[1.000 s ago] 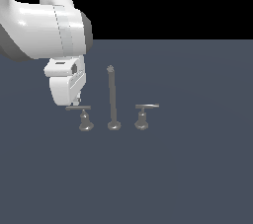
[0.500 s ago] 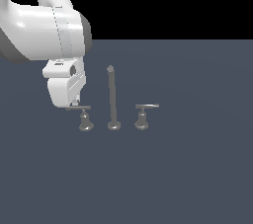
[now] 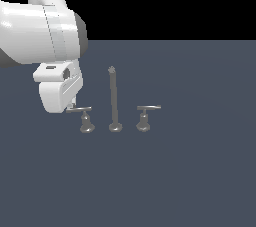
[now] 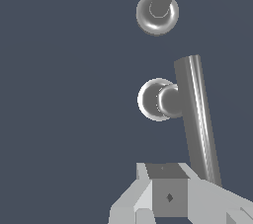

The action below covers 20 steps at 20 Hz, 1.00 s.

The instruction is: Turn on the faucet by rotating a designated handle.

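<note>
The faucet stands in the middle of the exterior view, with a tall thin spout post (image 3: 113,98) and a lever on each side. The handle (image 3: 80,109) is the dark-barred lever on the exterior view's left, on its flared base (image 3: 87,126). My gripper (image 3: 71,107) hangs from the big white arm, with its tip right at the bar's outer end. In the wrist view the fingers (image 4: 165,188) appear shut together, holding nothing, against the end of the handle's bar (image 4: 197,119). Beyond them lies the post's foot (image 4: 157,13).
The twin lever (image 3: 148,108), with a brighter bar tip, stands to the exterior view's right of the post. The white arm link (image 3: 40,33) fills the upper left. Everything stands on a flat dark grey floor (image 3: 190,171).
The hand has drifted slightly towards the exterior view's left. More of the handle's bar shows beside the hand, as if the bar had swung a little.
</note>
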### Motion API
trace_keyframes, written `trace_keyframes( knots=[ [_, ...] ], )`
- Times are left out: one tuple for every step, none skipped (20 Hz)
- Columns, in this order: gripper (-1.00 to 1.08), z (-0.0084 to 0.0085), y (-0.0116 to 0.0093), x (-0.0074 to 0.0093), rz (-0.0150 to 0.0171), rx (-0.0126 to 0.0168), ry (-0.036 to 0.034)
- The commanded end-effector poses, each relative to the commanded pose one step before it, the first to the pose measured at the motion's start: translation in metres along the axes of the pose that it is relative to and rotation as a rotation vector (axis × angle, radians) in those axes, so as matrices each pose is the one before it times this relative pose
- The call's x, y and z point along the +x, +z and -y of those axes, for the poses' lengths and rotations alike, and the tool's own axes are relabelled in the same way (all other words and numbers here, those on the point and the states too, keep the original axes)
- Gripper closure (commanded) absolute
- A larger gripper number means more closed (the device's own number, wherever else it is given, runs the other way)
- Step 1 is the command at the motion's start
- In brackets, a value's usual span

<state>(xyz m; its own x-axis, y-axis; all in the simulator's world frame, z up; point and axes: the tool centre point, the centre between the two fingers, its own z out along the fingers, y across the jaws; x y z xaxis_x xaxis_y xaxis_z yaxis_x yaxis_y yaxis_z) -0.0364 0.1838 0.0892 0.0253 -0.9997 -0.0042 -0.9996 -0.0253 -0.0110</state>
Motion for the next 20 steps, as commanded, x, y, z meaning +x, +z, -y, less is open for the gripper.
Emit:
trace_keyframes(
  knots=[
    [1.08, -0.00929, 0.0, 0.00053, -0.00244, -0.00511, -0.00274],
    [1.08, -0.00354, 0.00002, 0.00022, -0.0002, -0.00061, -0.00074],
    [1.08, -0.00353, -0.00008, 0.00034, -0.00014, -0.00043, -0.00052],
    [1.08, -0.00356, 0.00002, 0.00022, -0.00019, -0.00061, -0.00074],
    [1.08, -0.00355, -0.00008, 0.00034, -0.00014, -0.00043, -0.00052],
    [1.08, -0.00359, 0.00002, 0.00022, -0.00019, -0.00061, -0.00074],
    [1.08, -0.0036, 0.00001, 0.00022, -0.00019, -0.00061, -0.00074],
    [1.08, -0.00359, -0.00009, 0.00034, -0.00013, -0.00043, -0.00053],
    [1.08, -0.00362, 0.00001, 0.00022, -0.00018, -0.00061, -0.00075],
    [1.08, -0.00363, 0.0, 0.00022, -0.00017, -0.0006, -0.00075],
    [1.08, -0.00363, -0.00001, 0.00022, -0.00015, -0.0006, -0.00075],
    [1.08, 0.0, 0.0, 0.0, 0.0, 0.0, 0.0],
    [1.08, 0.00586, 0.00033, -0.00698, 0.00878, 0.00694, -0.00738],
    [1.08, -0.00218, 0.00001, 0.00327, -0.00079, -0.00065, 0.00063],
    [1.08, -0.00225, -0.00018, 0.00317, -0.00045, -0.00037, 0.00036],
    [1.08, -0.00219, 0.00001, 0.00328, -0.00079, -0.00065, 0.00063],
    [1.08, -0.00219, 0.00001, 0.00328, -0.00079, -0.00065, 0.00063],
    [1.08, -0.00225, -0.00018, 0.00319, -0.00045, -0.00037, 0.00036],
    [1.08, -0.00217, 0.00007, 0.00332, -0.00091, -0.00075, 0.00072],
    [1.08, -0.00225, -0.00018, 0.00319, -0.00045, -0.00037, 0.00036]
  ],
)
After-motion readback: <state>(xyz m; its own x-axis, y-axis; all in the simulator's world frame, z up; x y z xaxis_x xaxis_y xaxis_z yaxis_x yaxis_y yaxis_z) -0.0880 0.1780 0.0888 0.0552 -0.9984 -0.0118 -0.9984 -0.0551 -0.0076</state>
